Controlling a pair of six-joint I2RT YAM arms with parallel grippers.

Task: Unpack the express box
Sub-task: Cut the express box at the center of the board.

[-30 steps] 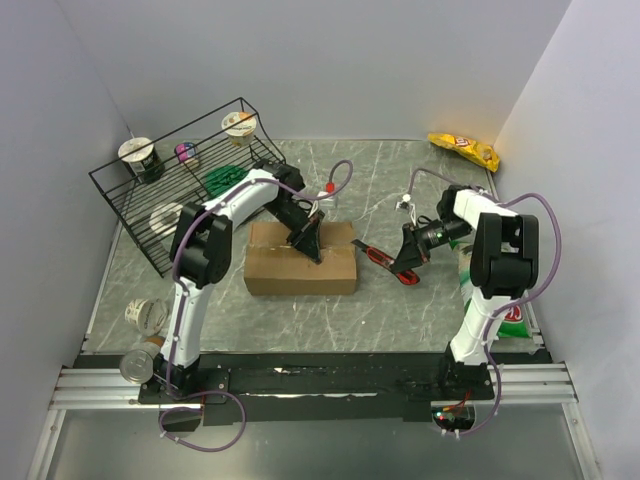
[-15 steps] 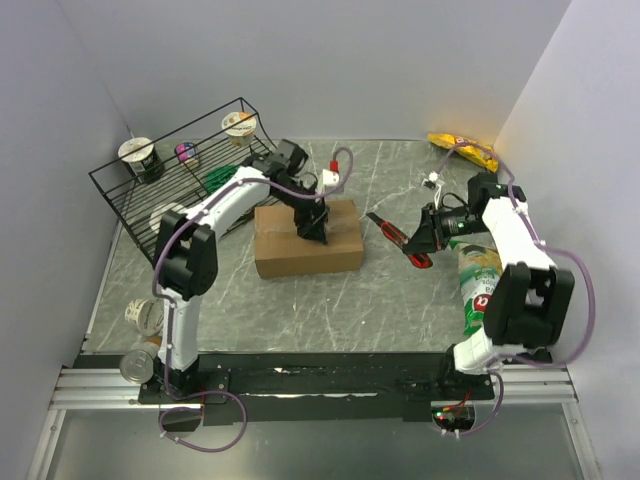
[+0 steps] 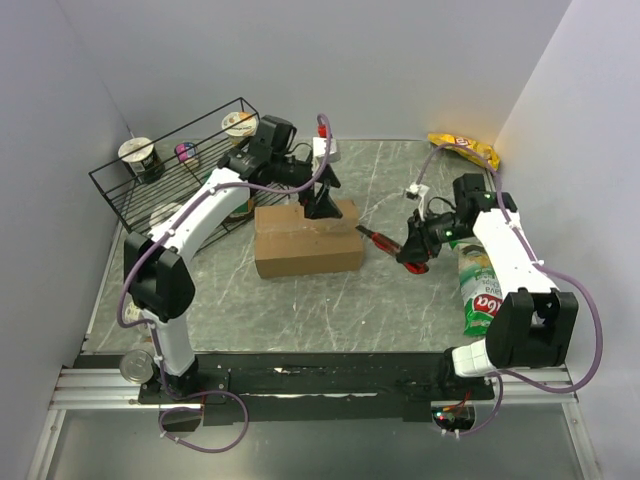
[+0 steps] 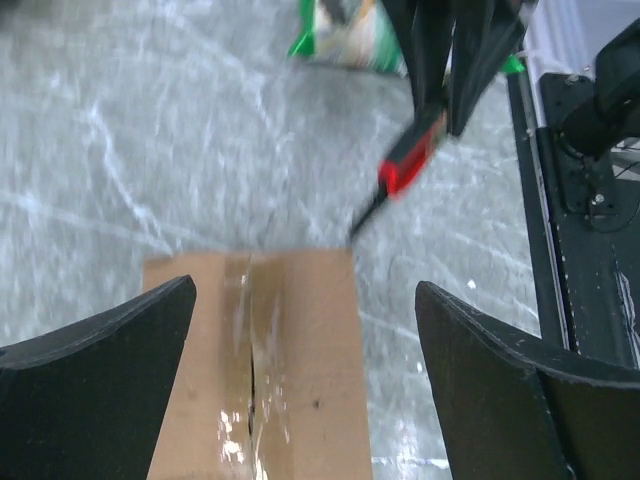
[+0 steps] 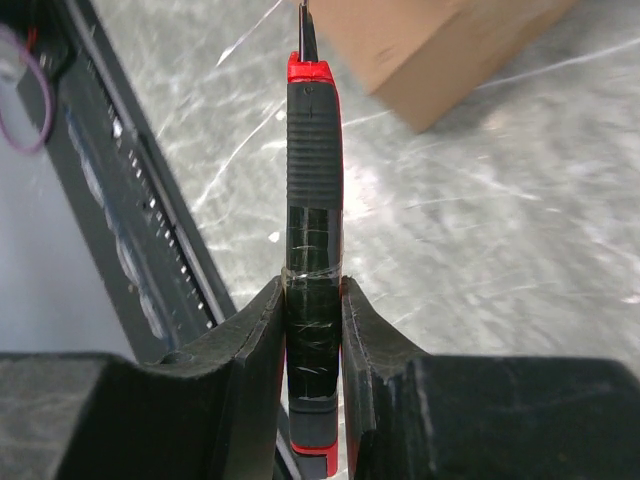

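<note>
Box point(image 3: 305, 245), seam centred below left gripper point(image 4: 305, 290), fingers point(image 4: 100, 345) spread wide, right gripper point(image 5: 313, 300) clamped on knife point(image 5: 315, 190), blade tip just beside box corner.

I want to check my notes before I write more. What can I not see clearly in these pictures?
Inside the box: flaps shut in every view.
The tape seam: left wrist view, blurred, glaring, cut off by the bottom edge; slit or whole unclear.
The knife, blade tip: right wrist view, cut off by the top edge; too small from above.
</note>
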